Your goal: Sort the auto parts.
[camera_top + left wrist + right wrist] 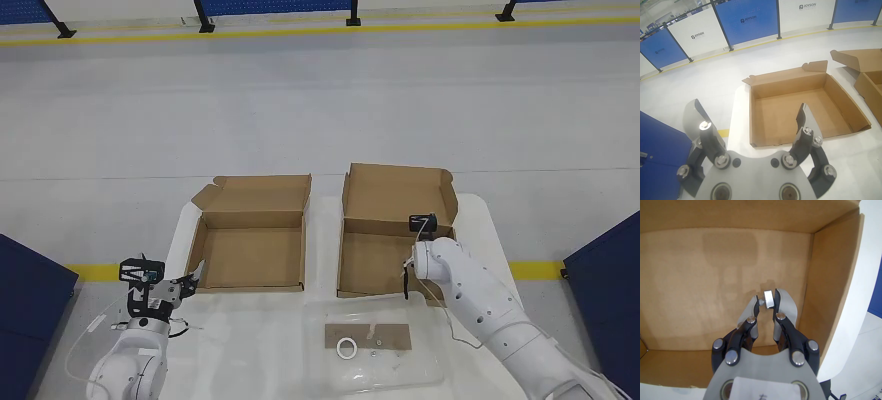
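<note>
Steel-grey fastener (769,301): you are pinching it between the tips of the right claw (766,296) over the floor of the right-hand cardboard box (696,275), likely for release there, while your left claw (749,103) is hanging wide and empty beside the other box (783,106).

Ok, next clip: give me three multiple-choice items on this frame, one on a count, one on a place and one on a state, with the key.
1. How many open cardboard boxes are on the white table? A. one B. two C. four
2. Of the left cardboard box and the right cardboard box, the right gripper hangs above: A. the left B. the right C. neither
3. The left gripper is: A. open and empty B. shut on a bolt C. shut on a ring

Key: B, two boxes sit side by side in the top view; B, that box's floor lies under its small metal bolt; A, its fingers are spread with nothing between.
</note>
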Tool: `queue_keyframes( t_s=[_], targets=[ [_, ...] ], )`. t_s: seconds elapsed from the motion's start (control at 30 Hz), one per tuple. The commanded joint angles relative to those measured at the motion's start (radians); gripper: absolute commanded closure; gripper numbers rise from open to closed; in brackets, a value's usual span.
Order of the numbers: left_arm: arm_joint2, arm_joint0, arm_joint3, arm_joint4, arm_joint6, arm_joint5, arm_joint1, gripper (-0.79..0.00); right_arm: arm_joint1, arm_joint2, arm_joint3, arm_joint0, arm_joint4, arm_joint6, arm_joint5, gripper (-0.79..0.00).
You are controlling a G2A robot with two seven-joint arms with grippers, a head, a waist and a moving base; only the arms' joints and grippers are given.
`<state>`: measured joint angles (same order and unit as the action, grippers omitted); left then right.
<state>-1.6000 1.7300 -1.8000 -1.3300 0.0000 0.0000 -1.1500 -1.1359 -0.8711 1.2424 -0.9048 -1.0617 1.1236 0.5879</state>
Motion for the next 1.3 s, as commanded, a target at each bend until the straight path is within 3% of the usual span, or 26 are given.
queue_keyframes(
  t_s=[0.0, 0.23, 0.27, 0.33, 0.7, 1.1, 1.27],
  targets=[
    [0.000, 0.000, 0.000, 0.000, 0.000, 0.000, 0.000, -0.785, -0.002, -0.003, 0.002, -0.003, -0.006, 0.001, 0.001, -0.154],
    [0.000, 0.000, 0.000, 0.000, 0.000, 0.000, 0.000, -0.785, -0.004, -0.025, 0.030, -0.017, -0.029, 0.011, -0.001, -0.382],
    [0.000, 0.000, 0.000, 0.000, 0.000, 0.000, 0.000, -0.785, -0.004, -0.029, 0.039, -0.021, -0.034, 0.013, -0.001, -0.493],
    [0.000, 0.000, 0.000, 0.000, 0.000, 0.000, 0.000, -0.785, -0.002, -0.040, 0.062, -0.031, -0.047, 0.018, 0.000, -0.785],
    [0.000, 0.000, 0.000, 0.000, 0.000, 0.000, 0.000, -0.785, 0.027, -0.158, 0.301, -0.132, -0.105, 0.076, -0.048, -0.785],
    [0.000, 0.000, 0.000, 0.000, 0.000, 0.000, 0.000, -0.785, 0.027, -0.162, 0.299, -0.137, -0.101, 0.060, -0.054, -0.785],
    [0.000, 0.000, 0.000, 0.000, 0.000, 0.000, 0.000, -0.785, 0.038, -0.213, 0.387, -0.176, -0.080, 0.029, -0.189, -0.785]
  ],
)
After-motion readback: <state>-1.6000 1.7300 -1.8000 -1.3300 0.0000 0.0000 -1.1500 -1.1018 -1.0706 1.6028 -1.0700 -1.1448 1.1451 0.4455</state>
